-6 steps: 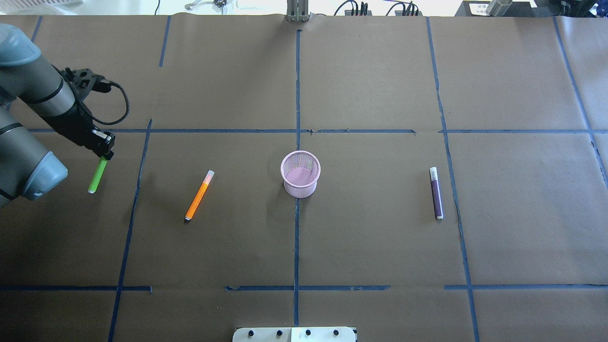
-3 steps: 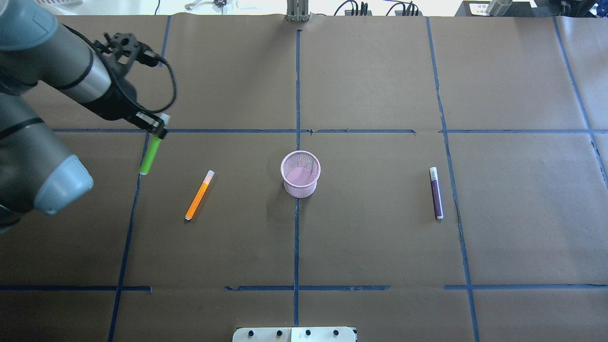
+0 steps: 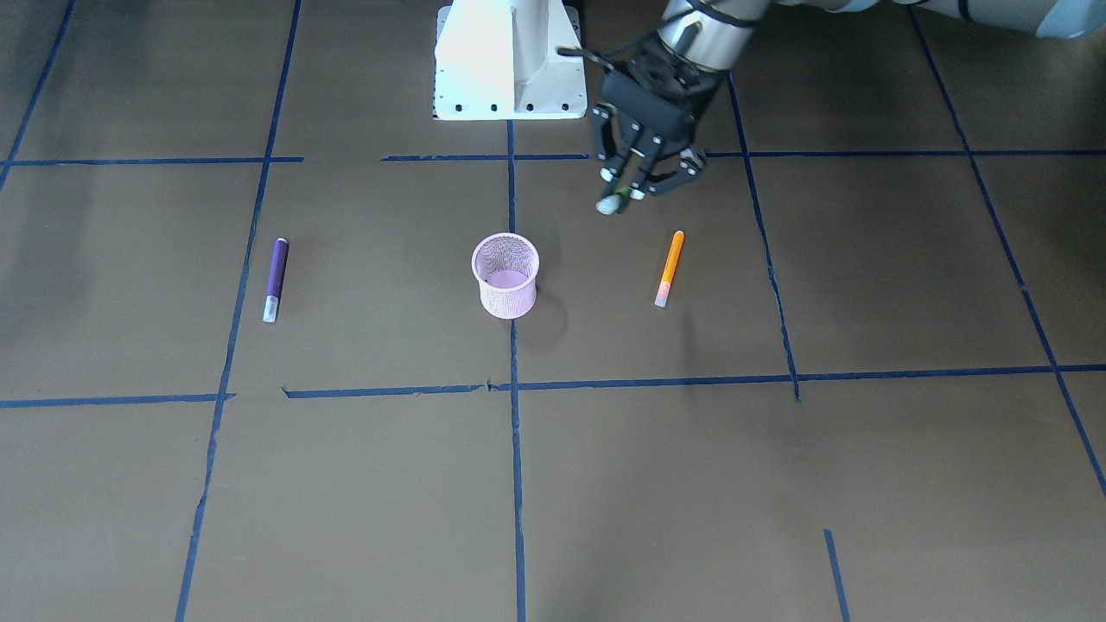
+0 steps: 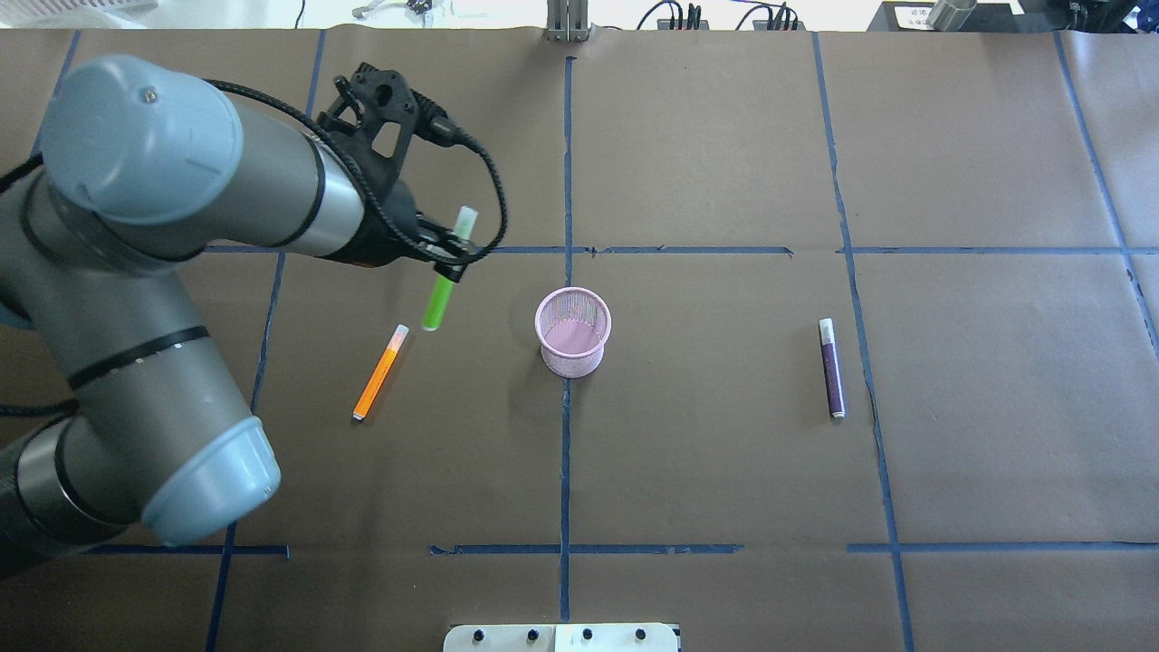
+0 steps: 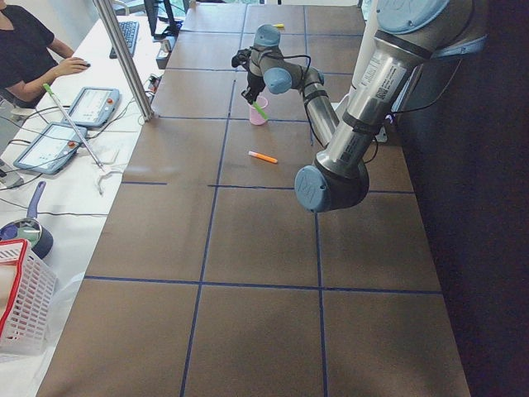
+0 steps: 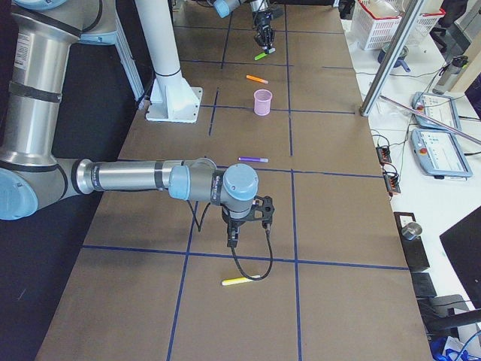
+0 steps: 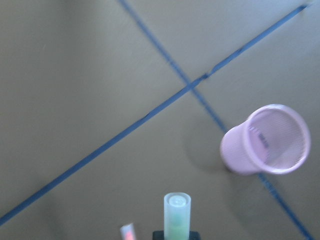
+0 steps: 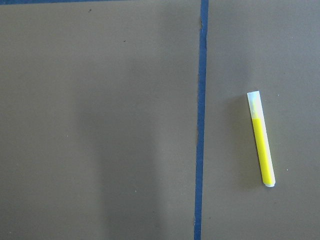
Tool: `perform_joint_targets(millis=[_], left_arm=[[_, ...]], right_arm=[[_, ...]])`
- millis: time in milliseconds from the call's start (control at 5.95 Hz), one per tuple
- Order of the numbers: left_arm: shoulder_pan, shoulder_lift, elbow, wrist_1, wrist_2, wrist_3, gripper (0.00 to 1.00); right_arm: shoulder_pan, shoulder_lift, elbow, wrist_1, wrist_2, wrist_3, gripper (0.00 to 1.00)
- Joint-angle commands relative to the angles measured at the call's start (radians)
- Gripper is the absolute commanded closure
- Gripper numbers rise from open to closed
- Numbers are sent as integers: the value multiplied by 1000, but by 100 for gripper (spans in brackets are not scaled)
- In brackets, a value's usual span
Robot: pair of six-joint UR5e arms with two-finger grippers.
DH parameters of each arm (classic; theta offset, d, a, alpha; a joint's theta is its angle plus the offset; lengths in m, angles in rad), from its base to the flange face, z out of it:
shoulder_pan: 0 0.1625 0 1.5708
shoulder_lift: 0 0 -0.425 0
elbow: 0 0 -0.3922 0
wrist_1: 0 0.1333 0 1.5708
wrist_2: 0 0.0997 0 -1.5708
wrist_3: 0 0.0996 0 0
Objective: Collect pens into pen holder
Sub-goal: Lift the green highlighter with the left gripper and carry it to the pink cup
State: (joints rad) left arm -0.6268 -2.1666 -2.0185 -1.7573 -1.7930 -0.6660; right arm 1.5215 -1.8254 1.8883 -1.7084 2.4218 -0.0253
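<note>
My left gripper (image 4: 445, 263) is shut on the bright green pen (image 4: 440, 299) and holds it above the table, left of the pink pen holder (image 4: 572, 331). In the left wrist view the pen's pale cap (image 7: 177, 214) points up, with the pen holder (image 7: 267, 140) to the right. The orange pen (image 4: 380, 373) lies below-left of the gripper. The purple pen (image 4: 831, 367) lies to the right of the holder. The yellow-green pen (image 8: 262, 140) lies on the table under my right arm. My right gripper (image 6: 233, 239) hangs near it; I cannot tell if it is open or shut.
The robot's white base (image 3: 510, 60) stands at the table's near edge. Blue tape lines (image 4: 567, 181) cross the brown table cover. A metal post (image 5: 124, 58), tablets (image 5: 91, 106) and an operator (image 5: 25, 50) are beyond the far edge.
My left arm has carried the green pen to the right, from the table's left edge to just left of the pen holder. The other pens and the holder have not moved.
</note>
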Motion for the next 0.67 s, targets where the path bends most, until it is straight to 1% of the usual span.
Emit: perform_joint_targets(millis=[0, 168, 336, 504], left_arm=[[147, -19, 29, -207, 353, -52, 100], [241, -13, 78, -258, 552, -53, 100], [295, -12, 175, -372, 677, -55, 98], [315, -13, 269, -510, 722, -57, 96]], right_arm=[[-9, 0, -1, 0, -3, 1, 0], [-14, 0, -1, 0, -3, 2, 0], [-17, 0, -1, 0, -3, 7, 0], [-23, 0, -6, 0, -3, 8, 0]])
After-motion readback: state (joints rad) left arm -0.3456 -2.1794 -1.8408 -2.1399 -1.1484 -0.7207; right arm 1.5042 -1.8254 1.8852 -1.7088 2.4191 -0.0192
